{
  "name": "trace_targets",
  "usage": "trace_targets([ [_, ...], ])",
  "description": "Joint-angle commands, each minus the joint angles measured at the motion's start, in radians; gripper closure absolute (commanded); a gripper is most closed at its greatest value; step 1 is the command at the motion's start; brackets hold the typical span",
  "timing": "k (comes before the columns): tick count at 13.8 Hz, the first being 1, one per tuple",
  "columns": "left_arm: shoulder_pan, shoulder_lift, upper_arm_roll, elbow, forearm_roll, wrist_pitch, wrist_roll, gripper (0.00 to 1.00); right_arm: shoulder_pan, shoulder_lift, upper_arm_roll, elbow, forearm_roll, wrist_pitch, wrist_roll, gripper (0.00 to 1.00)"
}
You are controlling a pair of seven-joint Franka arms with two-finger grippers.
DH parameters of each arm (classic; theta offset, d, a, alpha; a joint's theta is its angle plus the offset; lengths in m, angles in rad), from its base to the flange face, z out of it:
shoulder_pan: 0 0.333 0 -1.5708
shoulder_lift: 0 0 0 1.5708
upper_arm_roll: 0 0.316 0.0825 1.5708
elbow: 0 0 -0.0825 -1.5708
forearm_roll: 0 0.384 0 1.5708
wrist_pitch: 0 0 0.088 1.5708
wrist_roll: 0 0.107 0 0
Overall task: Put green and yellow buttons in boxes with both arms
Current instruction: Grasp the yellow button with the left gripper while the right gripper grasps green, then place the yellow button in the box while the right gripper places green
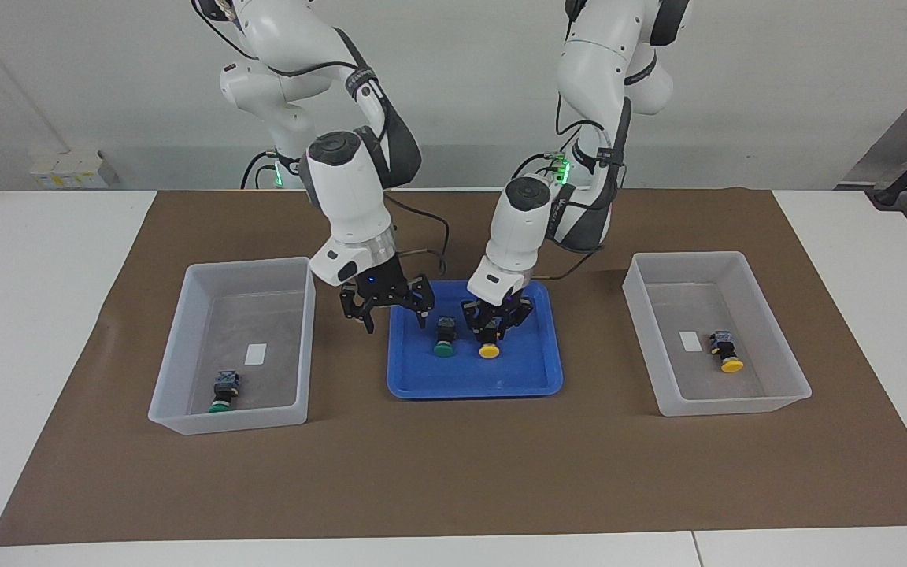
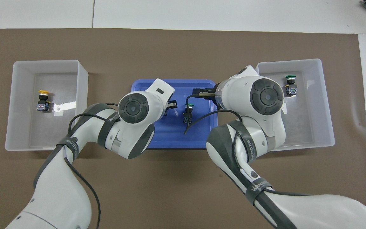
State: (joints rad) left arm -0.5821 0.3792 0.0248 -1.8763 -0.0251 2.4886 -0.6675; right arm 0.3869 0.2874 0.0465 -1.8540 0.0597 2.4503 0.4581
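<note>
A shallow blue tray holds a green button and a yellow button. My left gripper is shut on the yellow button's black body, low in the tray. My right gripper is open and empty over the tray's edge toward the right arm's end, beside the green button. The box at the right arm's end holds a green button. The box at the left arm's end holds a yellow button. In the overhead view the left arm hides the tray's yellow button.
Everything stands on a brown mat on a white table. In the overhead view the tray's green button lies between the two wrists. Both boxes show there with their buttons.
</note>
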Motion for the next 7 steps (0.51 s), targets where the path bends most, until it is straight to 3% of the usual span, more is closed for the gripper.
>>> trace_targets([
  [1, 0.062, 0.003, -0.003, 0.112, -0.010, -0.121, 0.014, 1.00, 0.027, 0.053, 0.003, 0.059, 0.006, -0.007, 0.016, 0.00],
  [4, 0.161, -0.011, -0.003, 0.193, -0.001, -0.229, 0.054, 1.00, 0.068, 0.119, -0.001, 0.128, -0.064, -0.031, 0.069, 0.00],
  [7, 0.295, -0.011, -0.002, 0.310, -0.009, -0.387, 0.195, 1.00, 0.105, 0.193, 0.003, 0.174, -0.269, -0.073, 0.184, 0.00],
])
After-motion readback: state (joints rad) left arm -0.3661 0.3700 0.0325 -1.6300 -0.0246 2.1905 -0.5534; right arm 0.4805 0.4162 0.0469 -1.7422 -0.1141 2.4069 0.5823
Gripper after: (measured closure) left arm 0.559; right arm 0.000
